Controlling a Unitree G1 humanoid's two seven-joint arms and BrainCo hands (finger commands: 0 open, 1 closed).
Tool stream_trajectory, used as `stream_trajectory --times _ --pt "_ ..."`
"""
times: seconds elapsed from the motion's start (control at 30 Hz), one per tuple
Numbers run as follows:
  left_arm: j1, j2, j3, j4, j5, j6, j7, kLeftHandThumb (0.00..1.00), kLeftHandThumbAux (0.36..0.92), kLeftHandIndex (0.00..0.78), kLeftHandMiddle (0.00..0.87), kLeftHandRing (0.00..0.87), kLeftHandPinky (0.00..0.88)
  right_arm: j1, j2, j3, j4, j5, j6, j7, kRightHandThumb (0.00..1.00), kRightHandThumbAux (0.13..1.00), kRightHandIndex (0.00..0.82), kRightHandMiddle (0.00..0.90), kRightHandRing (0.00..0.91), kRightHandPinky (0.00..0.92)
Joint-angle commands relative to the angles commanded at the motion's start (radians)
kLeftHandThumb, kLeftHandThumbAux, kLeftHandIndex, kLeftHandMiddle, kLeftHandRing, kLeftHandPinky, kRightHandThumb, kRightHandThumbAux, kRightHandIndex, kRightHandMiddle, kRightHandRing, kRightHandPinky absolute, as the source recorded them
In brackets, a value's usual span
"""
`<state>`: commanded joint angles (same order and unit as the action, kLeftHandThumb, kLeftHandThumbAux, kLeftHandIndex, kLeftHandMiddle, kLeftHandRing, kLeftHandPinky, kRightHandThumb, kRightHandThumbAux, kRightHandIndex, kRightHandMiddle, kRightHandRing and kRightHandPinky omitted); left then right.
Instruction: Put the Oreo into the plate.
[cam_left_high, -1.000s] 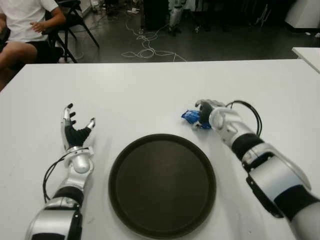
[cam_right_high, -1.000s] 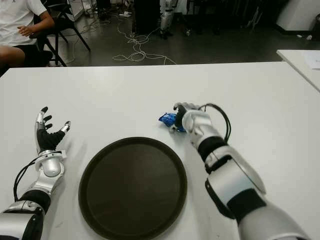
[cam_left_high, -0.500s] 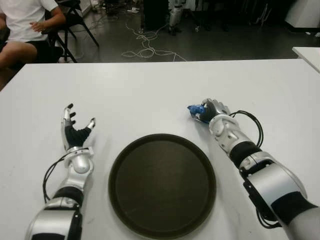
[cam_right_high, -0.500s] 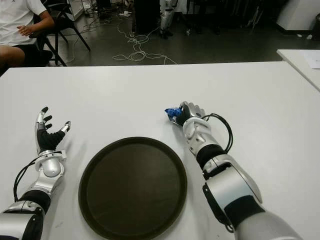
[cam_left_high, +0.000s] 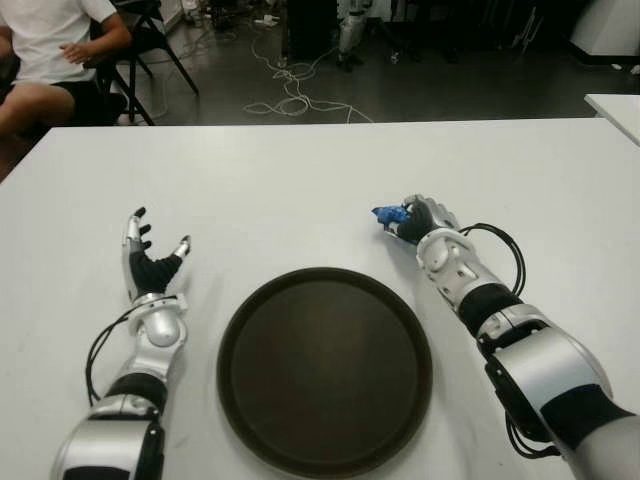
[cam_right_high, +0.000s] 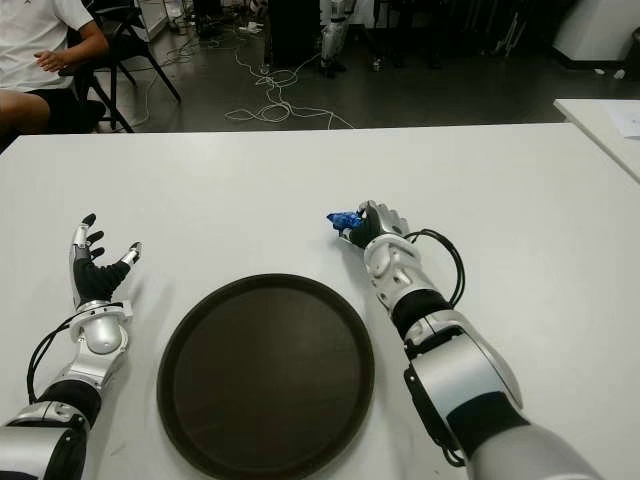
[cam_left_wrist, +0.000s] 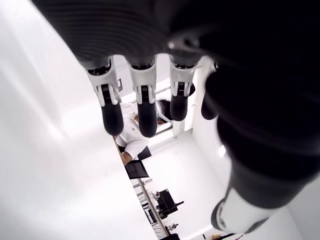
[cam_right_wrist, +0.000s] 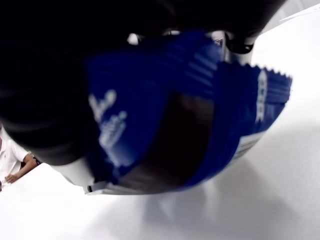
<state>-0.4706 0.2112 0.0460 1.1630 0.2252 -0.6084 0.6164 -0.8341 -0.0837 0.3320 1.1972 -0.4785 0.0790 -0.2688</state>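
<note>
The blue Oreo packet is clasped in my right hand, which is shut on it beyond the plate's far right rim. In the right wrist view the packet fills the frame, held just above the white table. The round dark plate lies at the near middle of the table with nothing in it. My left hand shows to the left of the plate, its fingers spread and holding nothing.
The white table stretches far beyond the plate. A seated person is at the far left, behind the table, with chairs and floor cables there. Another white table corner shows at the right.
My right hand has lifted and carried the Oreo packet a little farther from the plate's rim, then held nearly still. The left hand has not moved.
</note>
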Motion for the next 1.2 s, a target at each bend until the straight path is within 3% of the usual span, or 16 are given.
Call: stream_trajectory --times 0.2,0.53,0.7,1.2 --pt "-0.001 0.000 -0.001 0.002 0.002 0.006 0.004 0.202 0.786 0.109 0.088 0.108 0.162 -0.001 -0.001 -0.005 0.004 0.001 -0.002 -0.001 0.708 0.716 0.441 0.795 0.788 0.778" --pt "-0.003 -0.004 -0.001 0.001 0.003 0.012 0.013 0.210 0.788 0.111 0.105 0.133 0.207 -0.003 -0.004 -0.008 0.007 0.004 -0.003 0.002 0.708 0.716 0.441 0.794 0.784 0.776" --pt "-0.001 -0.006 0.003 -0.001 -0.006 0.006 -0.002 0.219 0.778 0.109 0.098 0.120 0.178 0.003 -0.005 -0.019 0.001 0.013 -0.019 -0.011 0.708 0.715 0.441 0.798 0.791 0.784" --pt "-0.001 -0.001 0.000 0.002 0.001 0.005 -0.003 0.247 0.782 0.108 0.087 0.114 0.174 0.036 -0.016 -0.131 -0.053 0.124 -0.151 -0.007 0.705 0.720 0.440 0.808 0.801 0.799"
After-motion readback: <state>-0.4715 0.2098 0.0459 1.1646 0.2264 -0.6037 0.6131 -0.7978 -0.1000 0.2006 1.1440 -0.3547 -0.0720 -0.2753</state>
